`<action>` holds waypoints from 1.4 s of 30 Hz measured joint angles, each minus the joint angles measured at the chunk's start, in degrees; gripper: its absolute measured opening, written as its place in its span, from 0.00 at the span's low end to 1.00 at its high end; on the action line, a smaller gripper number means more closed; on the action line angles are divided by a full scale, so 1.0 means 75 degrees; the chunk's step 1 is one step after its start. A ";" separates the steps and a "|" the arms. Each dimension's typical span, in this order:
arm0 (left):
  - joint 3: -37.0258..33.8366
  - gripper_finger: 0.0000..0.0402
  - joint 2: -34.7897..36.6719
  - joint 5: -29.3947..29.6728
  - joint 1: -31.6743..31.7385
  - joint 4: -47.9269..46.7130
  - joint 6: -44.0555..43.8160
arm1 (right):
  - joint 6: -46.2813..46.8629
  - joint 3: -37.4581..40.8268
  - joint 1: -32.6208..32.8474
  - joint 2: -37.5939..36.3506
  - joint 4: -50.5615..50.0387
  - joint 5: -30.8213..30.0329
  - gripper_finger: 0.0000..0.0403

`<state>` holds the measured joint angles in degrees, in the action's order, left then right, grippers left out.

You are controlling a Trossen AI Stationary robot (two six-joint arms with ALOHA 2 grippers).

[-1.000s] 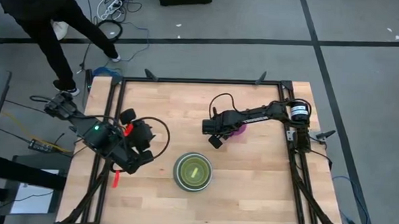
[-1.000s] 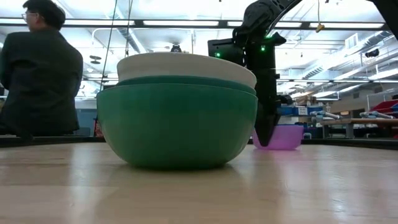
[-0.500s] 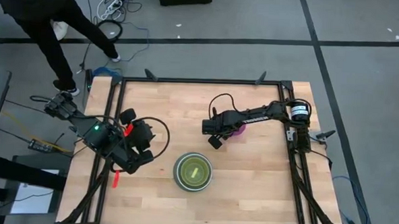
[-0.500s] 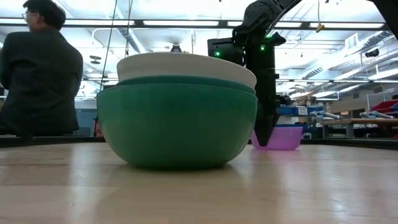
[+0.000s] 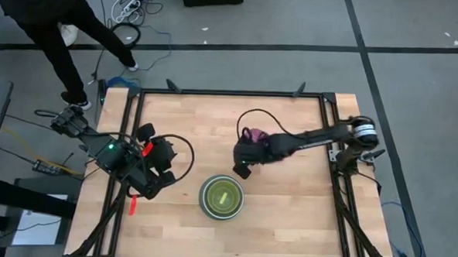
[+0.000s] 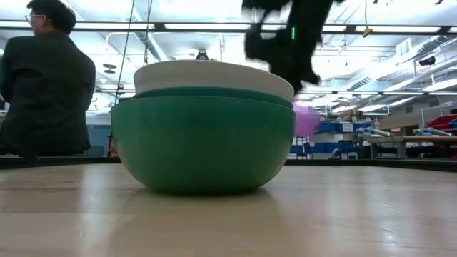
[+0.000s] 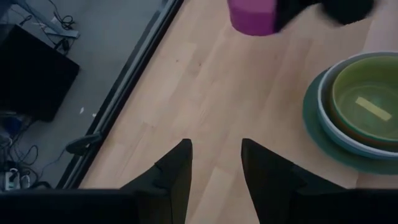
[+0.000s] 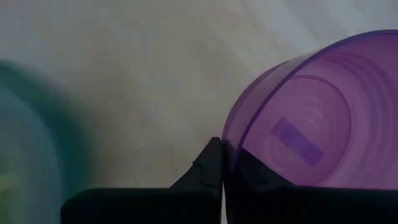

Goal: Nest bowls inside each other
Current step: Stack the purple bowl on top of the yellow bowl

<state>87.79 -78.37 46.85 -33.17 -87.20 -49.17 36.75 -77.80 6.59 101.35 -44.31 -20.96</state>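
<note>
Right end effector [image 5: 244, 165]: its fingers are pressed together on the rim of the purple bowl [image 8: 311, 124], which hangs tilted above the table, near the middle.
Left end effector [image 7: 214, 165]: fingers apart, holding nothing, waiting near the table's left edge.
Stack of bowls [image 5: 221, 196]: it stands near the table's middle, slightly toward the front; sage green outside, a white rim [image 6: 214, 74] above it, lime green in the centre.
Risk: I think the thin rim grip can slip, because the bowl hangs sideways. If it is released off-centre, it may catch the stack's rim and roll away.
Table [image 5: 287, 216]: light wooden boards in a dark frame.
Room: a person [image 6: 44, 86] in dark clothes stands behind the table; cables lie on the grey floor.
</note>
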 joint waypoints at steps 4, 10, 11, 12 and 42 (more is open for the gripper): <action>0.0000 0.37 0.0000 0.0203 0.0000 -0.0244 -0.0188 | -0.0735 -0.0006 0.0813 -0.0611 0.1672 0.0180 0.00; -0.0003 0.37 0.0000 0.0303 -0.0001 -0.0381 -0.0337 | -0.1266 -0.0012 0.1837 -0.0673 0.3370 0.0644 0.00; -0.0003 0.37 0.0000 0.0334 0.0000 -0.0381 -0.0335 | -0.1267 -0.0011 0.1927 -0.0648 0.3444 0.0778 0.00; -0.0003 0.37 0.0000 0.0341 0.0000 -0.0384 -0.0335 | -0.1264 -0.0010 0.2006 -0.0588 0.3503 0.0887 0.00; -0.0006 0.37 0.0000 0.0355 -0.0003 -0.0378 -0.0338 | -0.1112 0.0016 0.2256 -0.0016 0.3434 0.2087 0.06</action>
<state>87.74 -78.37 49.52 -33.19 -90.04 -51.70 28.41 -77.68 23.51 101.23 -18.56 -5.31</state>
